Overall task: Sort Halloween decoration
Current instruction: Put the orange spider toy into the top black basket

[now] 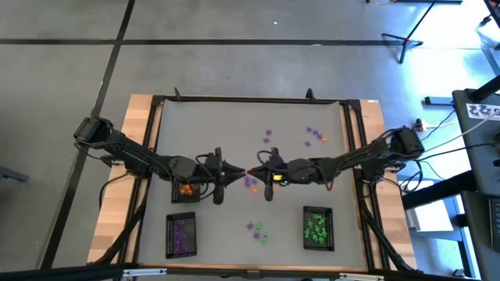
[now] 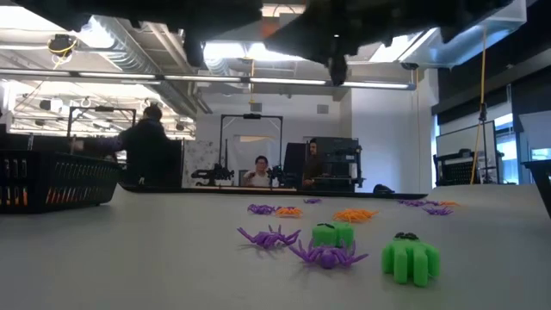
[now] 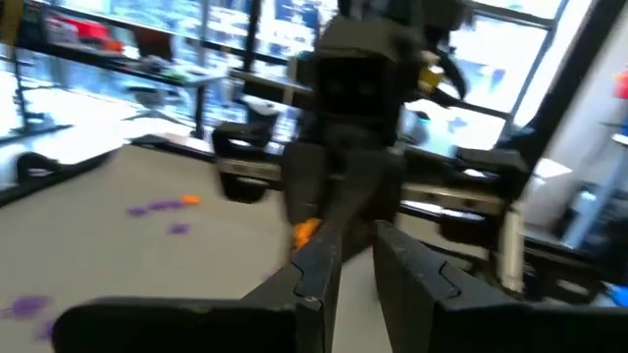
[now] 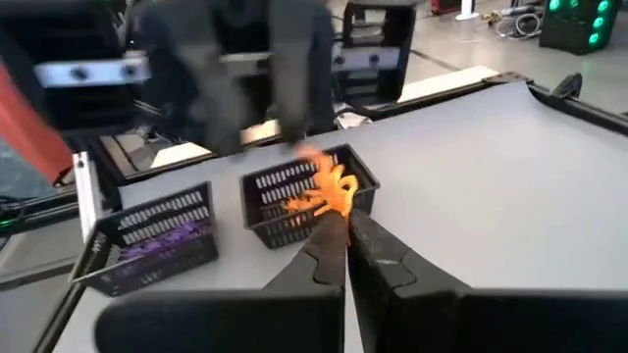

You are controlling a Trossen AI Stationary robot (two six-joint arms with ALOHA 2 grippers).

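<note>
Midair above the table's (image 1: 211, 117) centre, the 2 grippers meet tip to tip: the right gripper (image 4: 343, 224) is clamped on an orange spider (image 4: 329, 191), while the left gripper (image 3: 353, 233) stands slightly parted beside it.

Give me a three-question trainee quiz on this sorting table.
1. True or false: the right hand pinches an orange trinket.
2. In the high view, the lower-left tray holds pieces of which colour? A green, B purple, C orange.
3. Fill in: in the high view, the lower-right tray holds ____ pieces.
Key: 1 true; 2 B; 3 green.
</note>
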